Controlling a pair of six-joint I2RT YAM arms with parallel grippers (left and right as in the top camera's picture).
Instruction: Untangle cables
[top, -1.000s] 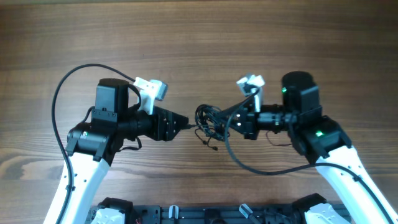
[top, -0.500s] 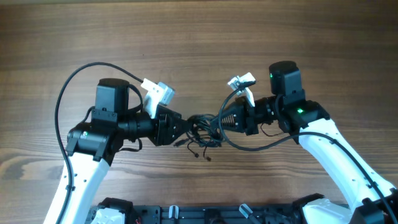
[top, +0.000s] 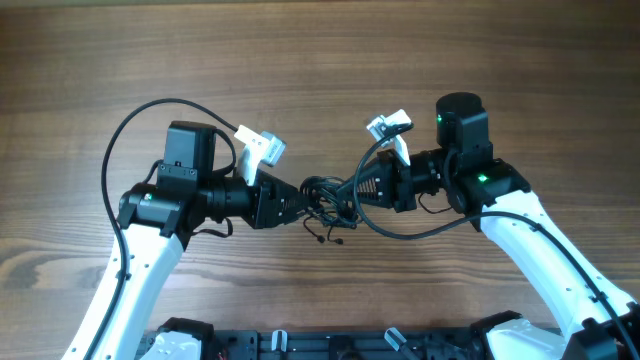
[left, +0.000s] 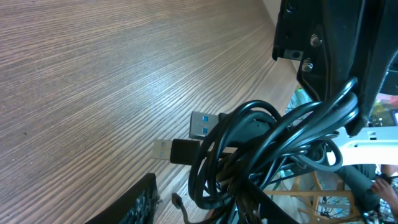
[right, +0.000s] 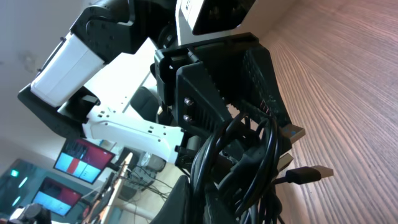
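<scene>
Looking down on a brown wood-grain table (top: 320, 60), we see two black-and-white robot arms reaching toward each other and meeting near the middle, a little toward the near edge. Between them sit the cables (top: 326, 198), a small dark knot of thin black wires with a couple of loose ends trailing toward the near side. The left gripper (top: 298, 203) points right and meets the knot's left side. Its fingers sit on either side of part of the bundle, but we cannot tell whether they press on it. The right gripper (top: 353, 192) points left, its fingers pinched together on the knot's right side, holding the wires. From the left wrist, we see glossy looped strands in the lower middle of the view, and two USB plugs (left: 204, 124) poking out to the left, side by side, one with a blue insert. From the right wrist, the loops rise close to the camera, with the left gripper just behind them.
</scene>
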